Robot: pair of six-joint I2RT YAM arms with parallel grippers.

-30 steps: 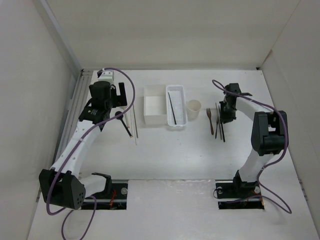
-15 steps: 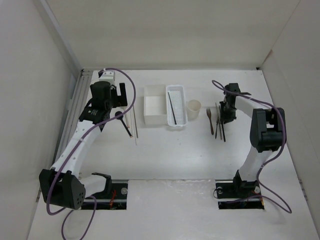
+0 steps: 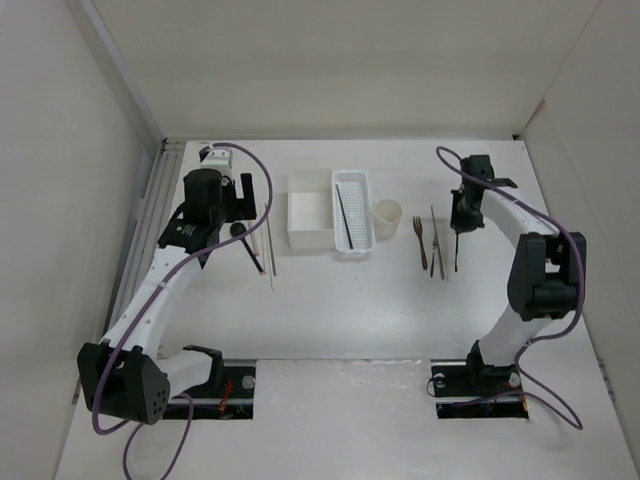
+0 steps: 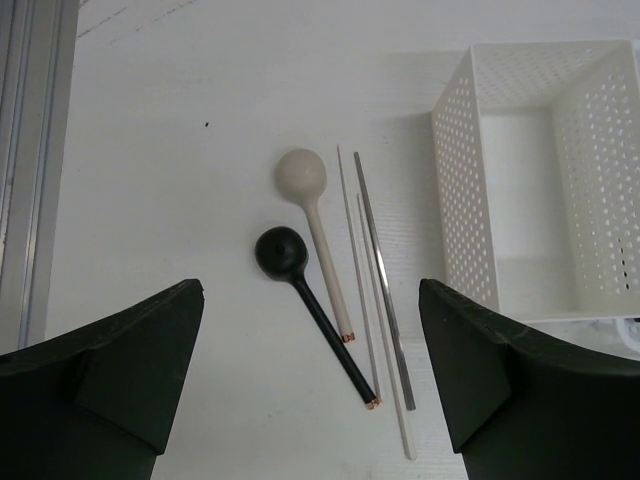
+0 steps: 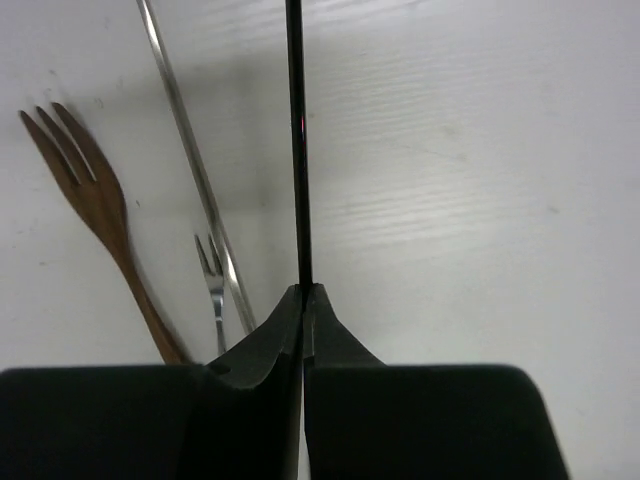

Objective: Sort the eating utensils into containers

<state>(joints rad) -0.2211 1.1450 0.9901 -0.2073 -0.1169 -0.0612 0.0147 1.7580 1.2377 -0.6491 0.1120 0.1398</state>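
My right gripper (image 3: 457, 222) is shut on a thin dark chopstick (image 5: 295, 150) and holds it just right of a brown fork (image 5: 95, 200), a small silver fork (image 5: 213, 275) and a grey chopstick (image 5: 190, 160) on the table. My left gripper (image 4: 310, 380) is open and empty above a beige spoon (image 4: 302, 175), a black spoon (image 4: 282, 250) and several pale and grey chopsticks (image 4: 380, 270). The white square box (image 3: 310, 232), the perforated tray (image 3: 352, 250) holding one dark chopstick (image 3: 345, 215), and the cream cup (image 3: 388, 213) stand mid-table.
White walls enclose the table on three sides. A metal rail (image 3: 150, 215) runs along the left edge. Purple cables (image 3: 262, 185) loop over both arms. The box wall (image 4: 455, 200) lies just right of the left-hand chopsticks.
My right gripper has lifted the dark chopstick off the table from beside the forks and shifted slightly right. The left arm has barely moved.
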